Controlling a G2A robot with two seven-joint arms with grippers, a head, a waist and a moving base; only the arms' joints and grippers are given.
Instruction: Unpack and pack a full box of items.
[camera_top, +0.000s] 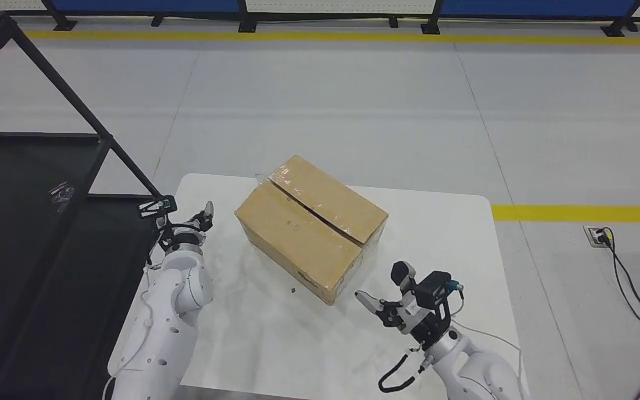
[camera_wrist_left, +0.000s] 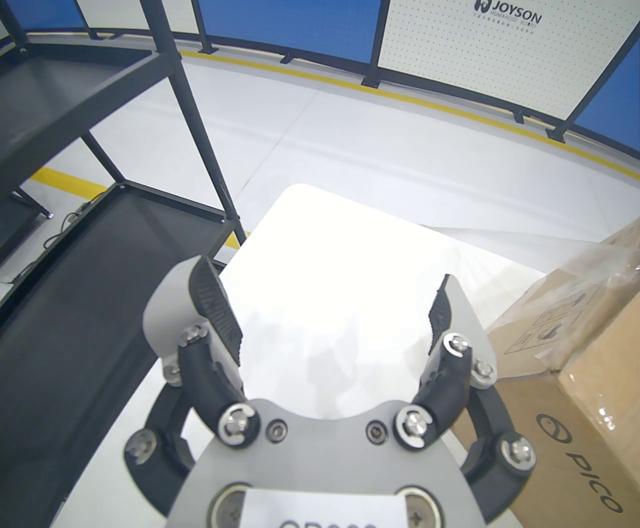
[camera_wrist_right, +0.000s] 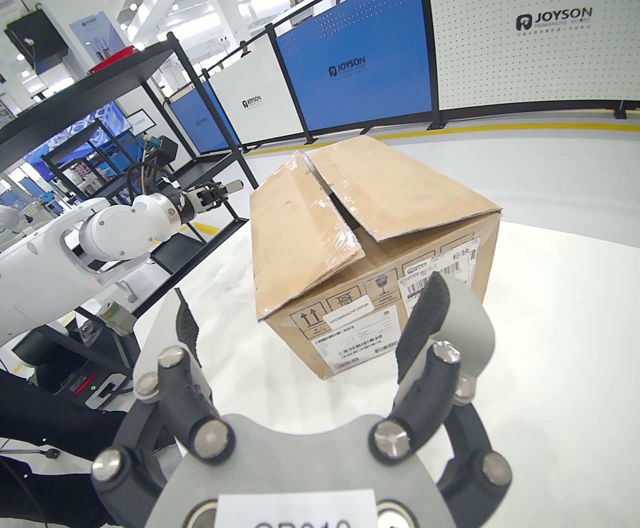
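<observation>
We see the box (camera_top: 311, 226) standing in the middle of the table (camera_top: 450, 240). Its top flaps are folded down, with a narrow gap between them. Our left hand (camera_wrist_left: 322, 280) hovers over the table's left side, near the box's left end but not touching it, fingers spread wide and holding nothing. Our right hand (camera_wrist_right: 310, 295) is at the front right, facing the box's labelled side and apart from it, also wide open and empty. A black shelf (camera_top: 60, 230) stands left of the table.
</observation>
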